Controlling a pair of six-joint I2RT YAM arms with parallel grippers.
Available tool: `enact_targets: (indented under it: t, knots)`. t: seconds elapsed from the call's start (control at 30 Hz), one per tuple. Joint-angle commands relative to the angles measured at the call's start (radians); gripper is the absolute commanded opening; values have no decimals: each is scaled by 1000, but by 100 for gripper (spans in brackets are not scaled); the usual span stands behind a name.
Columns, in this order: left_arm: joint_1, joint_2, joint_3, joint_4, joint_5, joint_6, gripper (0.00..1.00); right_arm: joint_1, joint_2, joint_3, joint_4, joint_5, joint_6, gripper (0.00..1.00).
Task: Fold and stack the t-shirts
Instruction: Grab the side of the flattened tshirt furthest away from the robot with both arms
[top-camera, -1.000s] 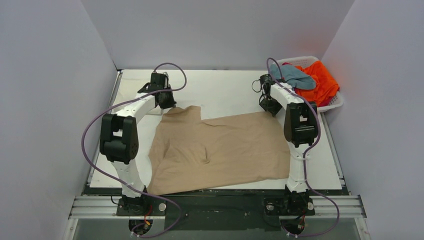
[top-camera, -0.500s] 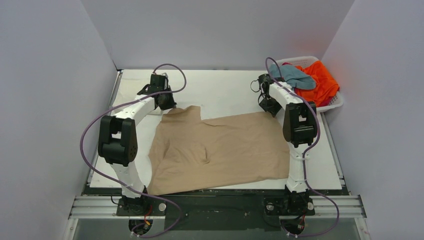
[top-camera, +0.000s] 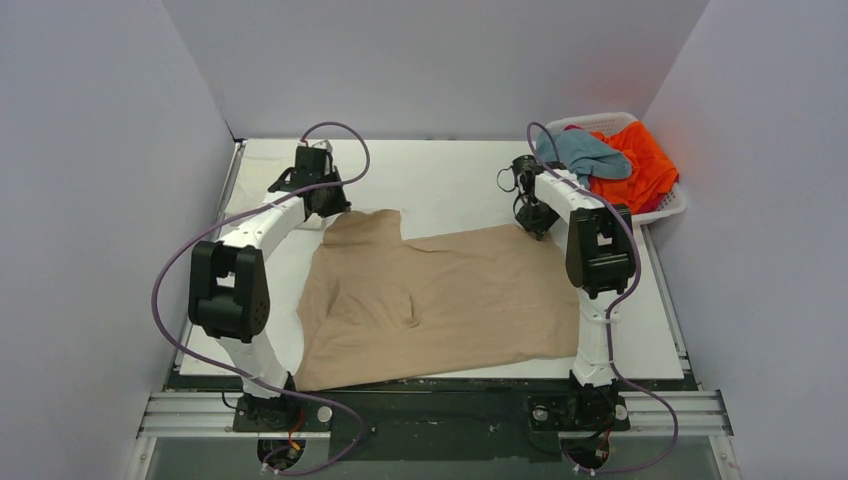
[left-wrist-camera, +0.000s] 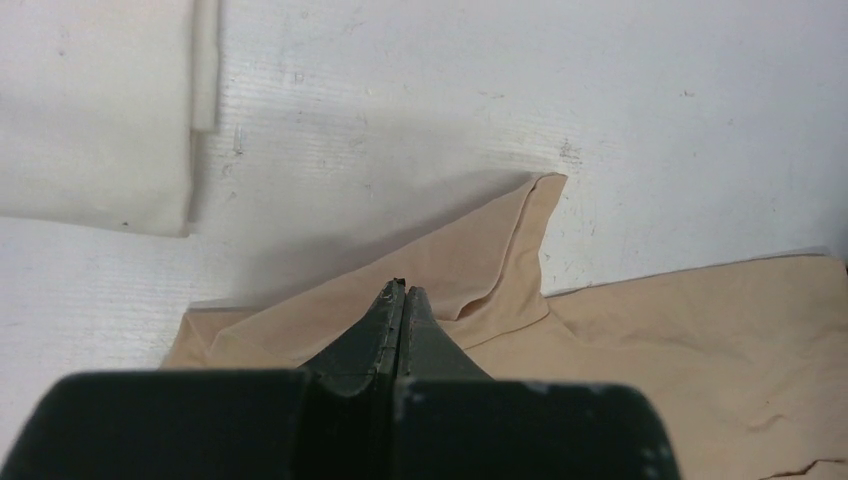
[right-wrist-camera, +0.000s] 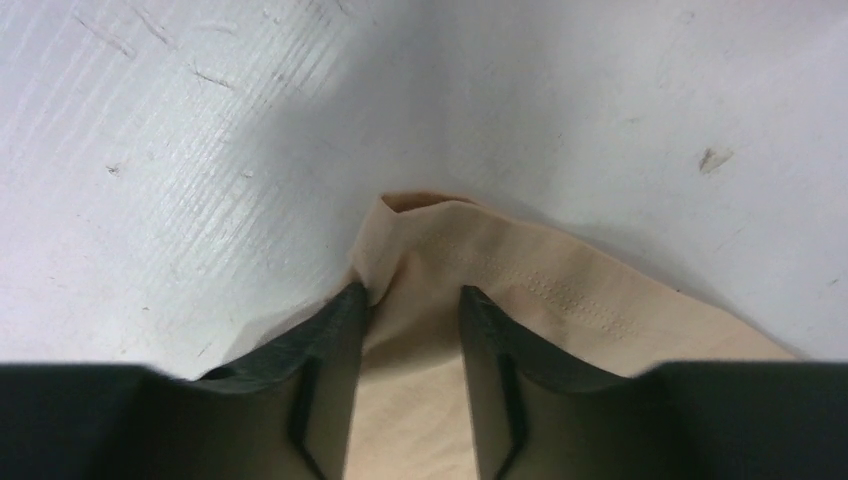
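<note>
A tan t-shirt (top-camera: 440, 295) lies spread across the table. My left gripper (top-camera: 330, 205) is at its far-left sleeve; in the left wrist view the gripper (left-wrist-camera: 400, 285) is shut, its tips over the tan sleeve (left-wrist-camera: 500, 260), with no cloth seen between them. My right gripper (top-camera: 535, 218) is at the shirt's far-right corner; in the right wrist view it (right-wrist-camera: 412, 292) is open, jaws either side of the tan corner (right-wrist-camera: 430, 240). A folded cream-white shirt (left-wrist-camera: 95, 110) lies left of the sleeve. The grey-blue shirt (top-camera: 585, 150) and the orange shirt (top-camera: 640, 165) lie in the basket.
The white slatted basket (top-camera: 672, 205) stands at the far right, on the corner of the white table board (top-camera: 440, 180). Grey walls close in the left, back and right sides. The tan shirt's near hem overhangs the board's front edge (top-camera: 400, 378).
The left gripper has risen slightly. The right one has come onto the shirt's far-right corner. The shirt itself has not visibly moved.
</note>
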Motion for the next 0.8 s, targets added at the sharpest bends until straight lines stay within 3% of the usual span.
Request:
enact_targets:
  t: [0.0,0.13,0.2,0.5,0.77]
  knots:
    - [-2,-72,-17,41,-10,-8,0,7,-25,-26,-58,-9,19,29]
    - [-3,-87,-23,40,-10,-5,0,7,-19,-17,-44,-5,23,5]
    - [-2,-96,-27,41,-10,-4,0,5,-21,-24,-29,-2,27,0]
    - [-3,-155,-68,51,14,-12,0,6,-174,-182,167,65,-32,0]
    - [-44,-276,-245,89,27,-65,0,24,-318,-302,203,29,-103,0]
